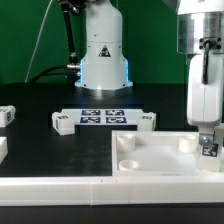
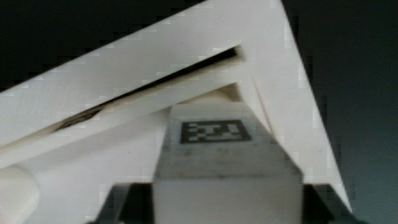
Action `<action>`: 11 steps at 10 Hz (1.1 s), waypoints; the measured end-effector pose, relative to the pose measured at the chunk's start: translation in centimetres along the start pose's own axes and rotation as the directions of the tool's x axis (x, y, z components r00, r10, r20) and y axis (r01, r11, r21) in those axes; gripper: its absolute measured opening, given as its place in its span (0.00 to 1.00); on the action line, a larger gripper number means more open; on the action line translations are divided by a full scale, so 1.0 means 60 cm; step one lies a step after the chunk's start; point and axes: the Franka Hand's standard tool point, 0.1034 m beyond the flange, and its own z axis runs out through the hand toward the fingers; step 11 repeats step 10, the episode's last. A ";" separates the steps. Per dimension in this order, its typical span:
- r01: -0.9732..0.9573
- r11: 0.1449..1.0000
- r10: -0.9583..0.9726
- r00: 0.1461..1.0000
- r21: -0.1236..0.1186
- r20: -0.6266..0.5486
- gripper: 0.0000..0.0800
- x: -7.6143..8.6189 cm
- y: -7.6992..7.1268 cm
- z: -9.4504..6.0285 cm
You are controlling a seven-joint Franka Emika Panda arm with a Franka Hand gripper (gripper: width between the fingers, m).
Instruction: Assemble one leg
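My gripper [image 1: 207, 146] hangs at the exterior view's right, over the near right corner of the large white tray-like panel [image 1: 150, 160]. It is shut on the leg [image 1: 208, 151], a small white block with a black-and-white tag. In the wrist view the leg [image 2: 217, 150] stands upright between my dark fingers [image 2: 128, 205], tag facing the camera, its far end at the panel's corner [image 2: 160, 80]. Whether the leg touches the panel I cannot tell.
The marker board [image 1: 103, 117] lies mid-table with a loose white block at each end [image 1: 63, 122] [image 1: 147, 121]. Two more white blocks [image 1: 7, 115] [image 1: 2, 148] sit at the left edge. The robot base [image 1: 103, 55] stands behind. A white rail [image 1: 60, 187] runs along the front.
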 end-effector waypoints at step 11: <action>0.418 0.908 -0.418 0.908 -0.002 -0.010 0.81 0.002 0.000 0.002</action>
